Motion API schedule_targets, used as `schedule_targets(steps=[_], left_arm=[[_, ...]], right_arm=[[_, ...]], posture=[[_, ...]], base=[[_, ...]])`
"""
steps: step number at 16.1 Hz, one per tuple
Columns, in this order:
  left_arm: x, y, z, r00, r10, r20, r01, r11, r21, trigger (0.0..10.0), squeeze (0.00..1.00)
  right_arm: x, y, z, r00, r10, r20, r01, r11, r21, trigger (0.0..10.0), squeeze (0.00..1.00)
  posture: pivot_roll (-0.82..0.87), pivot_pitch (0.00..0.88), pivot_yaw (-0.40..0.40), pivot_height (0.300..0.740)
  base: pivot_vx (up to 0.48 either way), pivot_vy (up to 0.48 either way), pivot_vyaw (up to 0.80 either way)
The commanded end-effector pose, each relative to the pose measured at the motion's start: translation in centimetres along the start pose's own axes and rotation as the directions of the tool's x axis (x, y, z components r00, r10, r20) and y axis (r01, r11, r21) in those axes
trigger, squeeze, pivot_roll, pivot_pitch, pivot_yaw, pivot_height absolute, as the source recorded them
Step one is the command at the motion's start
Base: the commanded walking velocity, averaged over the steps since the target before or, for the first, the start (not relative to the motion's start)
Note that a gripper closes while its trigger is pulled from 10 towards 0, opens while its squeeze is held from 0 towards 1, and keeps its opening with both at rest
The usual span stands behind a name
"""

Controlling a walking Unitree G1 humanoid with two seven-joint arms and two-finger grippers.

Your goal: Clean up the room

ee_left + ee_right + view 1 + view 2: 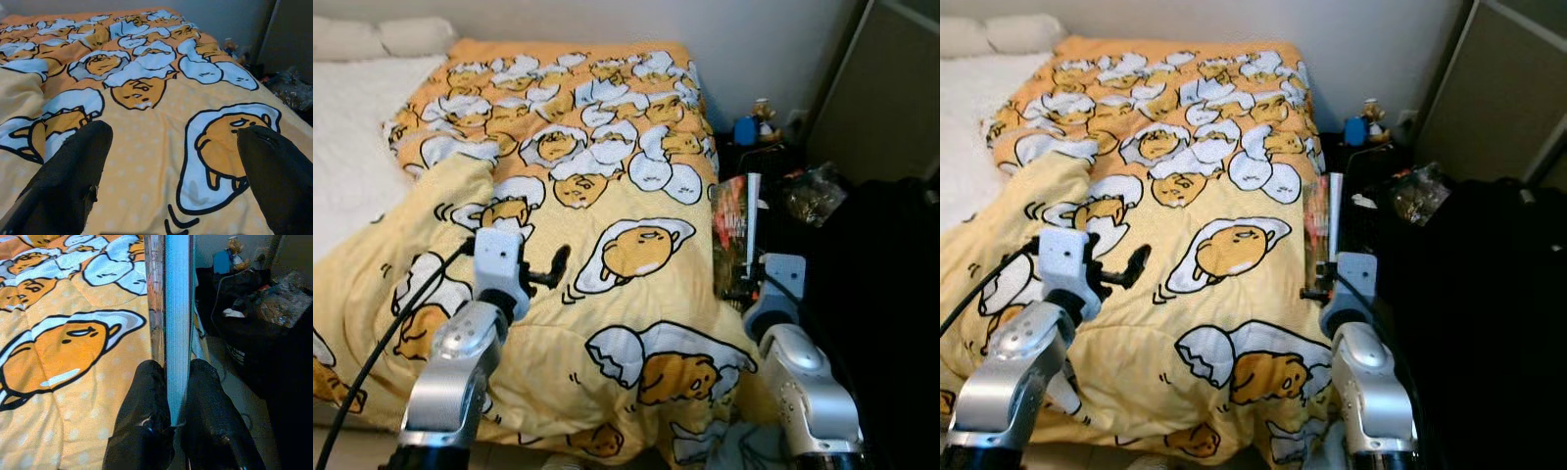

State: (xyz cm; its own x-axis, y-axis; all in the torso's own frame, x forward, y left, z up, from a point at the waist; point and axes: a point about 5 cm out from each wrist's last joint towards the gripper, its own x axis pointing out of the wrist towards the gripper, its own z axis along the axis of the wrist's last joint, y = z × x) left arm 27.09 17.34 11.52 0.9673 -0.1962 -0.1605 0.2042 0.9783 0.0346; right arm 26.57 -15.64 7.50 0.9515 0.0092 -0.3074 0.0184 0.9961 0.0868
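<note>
A yellow-orange blanket (pixel 607 196) printed with cartoon eggs covers the bed. My right gripper (pixel 744 291) is shut on a thin book (pixel 736 233) with a red cover, holding it upright on its edge beside the bed's right side. In the right wrist view the book's pale page edge (pixel 176 308) rises straight up between the two black fingers (pixel 146 406). My left gripper (pixel 554 268) hovers open low over the blanket, with nothing between its widely spread fingers (pixel 73 176).
A dark cluttered stand (pixel 773 162) with a blue cup (pixel 745 129) and a small figurine sits right of the bed. A crinkled plastic bag (pixel 813 194) lies beside it. White pillows (pixel 382 37) lie at the bed's far left. A black mass (pixel 881 294) fills the right.
</note>
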Motion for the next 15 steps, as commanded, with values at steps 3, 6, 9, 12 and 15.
schedule_targets(steps=[3,6,9,12,15], left_arm=[[0.19,0.15,0.01,1.0,0.001,-0.004,-0.001,1.0,0.013,10.0,0.0],[0.24,0.12,0.05,1.0,0.002,-0.003,-0.002,1.0,0.014,10.0,0.0],[0.29,0.21,0.09,1.0,0.003,-0.004,-0.003,1.0,0.019,10.0,0.0],[0.22,0.31,0.07,1.0,0.009,-0.005,-0.009,1.0,0.018,10.0,0.0],[0.26,0.38,0.11,1.0,0.012,-0.006,-0.011,0.999,0.031,10.0,0.0]], right_arm=[[0.06,0.29,0.61,0.999,0.03,0.021,-0.03,0.999,0.024,10.0,0.0],[0.1,0.25,0.69,0.999,0.027,0.025,-0.028,0.999,0.032,10.0,0.0],[0.13,-0.04,0.48,1.0,0.008,0.011,-0.009,0.999,0.05,10.0,0.0],[0.31,0.13,0.66,1.0,0.017,0.02,-0.018,0.999,0.042,10.0,0.0],[0.32,0.21,0.63,1.0,0.022,0.018,-0.023,0.999,0.048,10.0,0.0]], posture=[[0.07,0.0,0.02,0.74],[0.08,0.0,0.019,0.74],[0.08,0.0,0.02,0.74],[0.08,0.0,0.014,0.74],[0.08,0.0,0.018,0.74]], base=[[0.0,0.087,0.0],[0.0,0.27,0.0],[0.0,0.27,-0.27],[0.0,0.27,-0.49],[0.0,0.271,0.0]])
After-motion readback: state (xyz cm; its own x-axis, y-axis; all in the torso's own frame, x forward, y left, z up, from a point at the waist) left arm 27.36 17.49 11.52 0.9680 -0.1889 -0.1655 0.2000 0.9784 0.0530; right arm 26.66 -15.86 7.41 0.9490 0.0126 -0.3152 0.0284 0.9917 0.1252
